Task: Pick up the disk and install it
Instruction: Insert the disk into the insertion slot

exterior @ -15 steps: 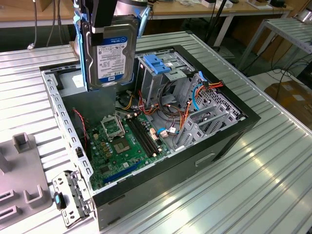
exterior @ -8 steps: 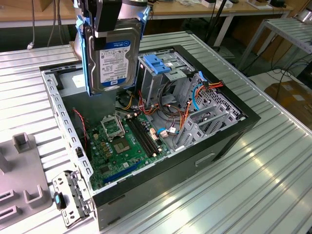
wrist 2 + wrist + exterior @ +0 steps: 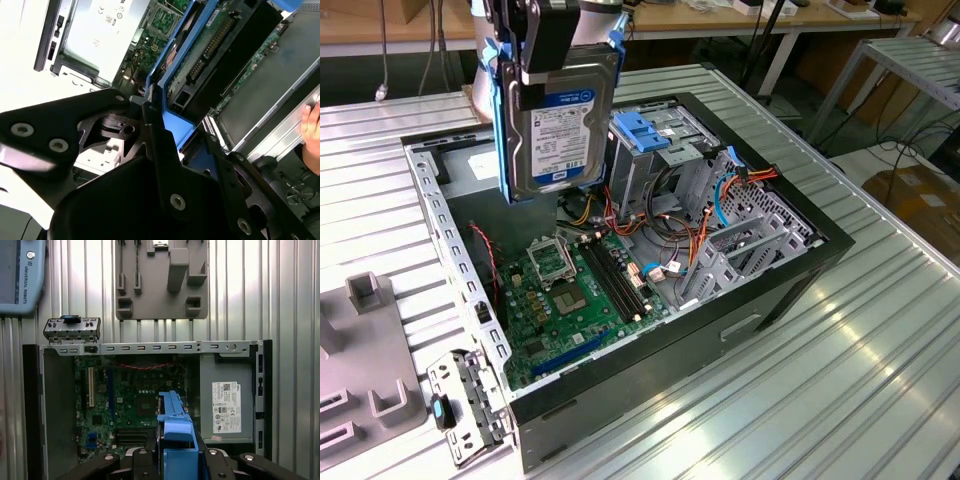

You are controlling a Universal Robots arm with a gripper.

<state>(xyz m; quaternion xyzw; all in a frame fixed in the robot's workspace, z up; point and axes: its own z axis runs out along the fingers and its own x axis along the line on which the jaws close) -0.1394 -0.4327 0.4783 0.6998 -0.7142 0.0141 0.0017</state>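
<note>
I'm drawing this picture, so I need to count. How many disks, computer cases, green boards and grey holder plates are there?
disk: 1, gripped by the tool
computer case: 1
green board: 1
grey holder plate: 1
Total: 4

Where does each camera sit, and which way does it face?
Exterior view: off the arm, down into the open black metal computer case; black gripper holds the dark, blue-framed rectangular disk.
First wrist view: on wrist, straight down past disk onto green motherboard.
Second wrist view: on wrist, along gripper to disk.
All share the disk.
</note>
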